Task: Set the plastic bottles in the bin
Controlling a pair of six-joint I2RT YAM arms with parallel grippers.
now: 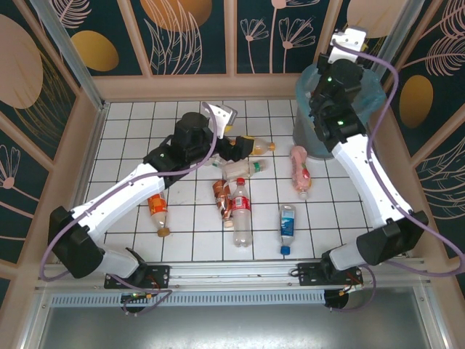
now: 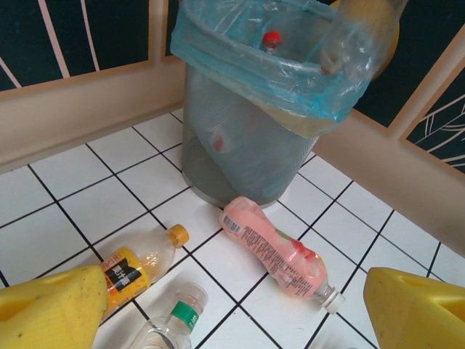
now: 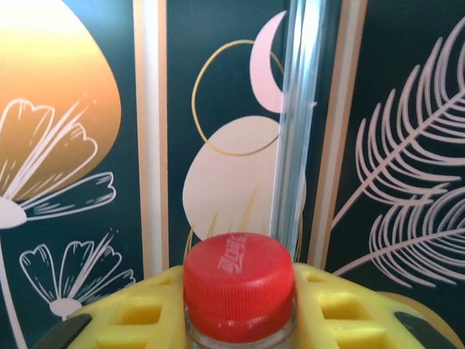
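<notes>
The grey bin point(image 2: 243, 142), lined with a light-blue bag point(image 2: 290, 73), stands at the back right corner point(image 1: 314, 109). A red-capped bottle point(image 2: 271, 38) lies inside it. My right gripper point(image 3: 240, 309) is shut on a clear bottle with a red cap point(image 3: 238, 280); the right arm point(image 1: 338, 80) is raised above the bin. My left gripper point(image 2: 234, 298) is open well above the tiles, its yellow fingers point(image 2: 51, 309) wide apart. Ahead of it lie a pink bottle point(image 2: 280, 251), an orange-labelled bottle point(image 2: 134, 269) and a clear green-labelled bottle point(image 2: 174, 320).
More bottles lie mid-floor: a red-labelled one point(image 1: 240, 211), a blue one point(image 1: 288, 227), a crushed brown one point(image 1: 221, 198) and an orange one point(image 1: 158, 212) beside the left arm. Beige walls point(image 1: 196, 87) enclose the tiled floor point(image 1: 189, 233).
</notes>
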